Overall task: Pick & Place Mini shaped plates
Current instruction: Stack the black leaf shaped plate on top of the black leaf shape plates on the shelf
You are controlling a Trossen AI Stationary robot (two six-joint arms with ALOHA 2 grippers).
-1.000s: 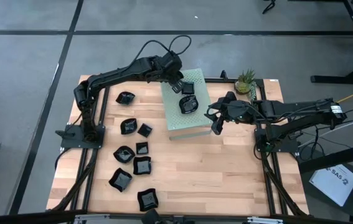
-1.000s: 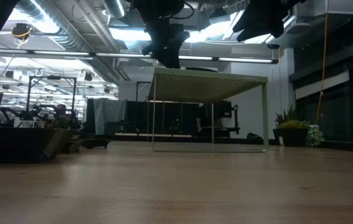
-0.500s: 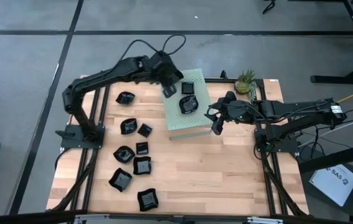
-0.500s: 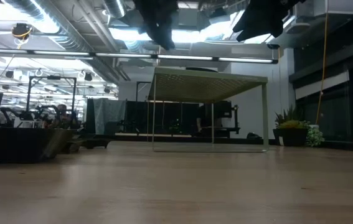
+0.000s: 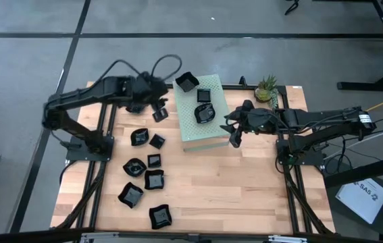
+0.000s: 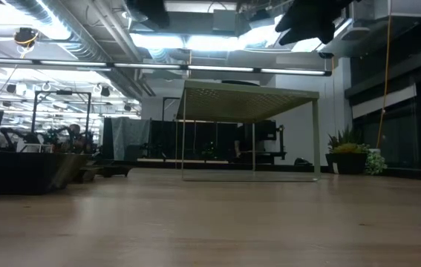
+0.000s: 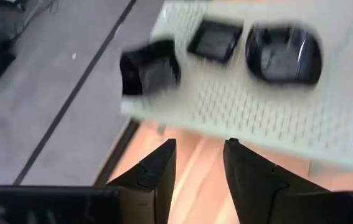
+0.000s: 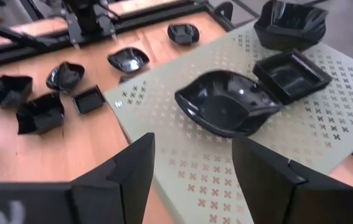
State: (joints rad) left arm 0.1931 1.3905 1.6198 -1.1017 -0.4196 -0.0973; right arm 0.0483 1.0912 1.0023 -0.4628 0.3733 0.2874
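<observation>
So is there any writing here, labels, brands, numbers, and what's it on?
"SAG", roughly: white sheet on the floor, high view's lower right; its finer print is unreadable.
Pale marks on the left end effector and right end effector: too blurred to read.
Nothing else legible.

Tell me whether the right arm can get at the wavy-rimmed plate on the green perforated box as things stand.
Probably yes. The right gripper hangs open beside the box, and the wavy-rimmed plate lies uncovered on top, with nothing between them. The left gripper is off to the box's far side.
</observation>
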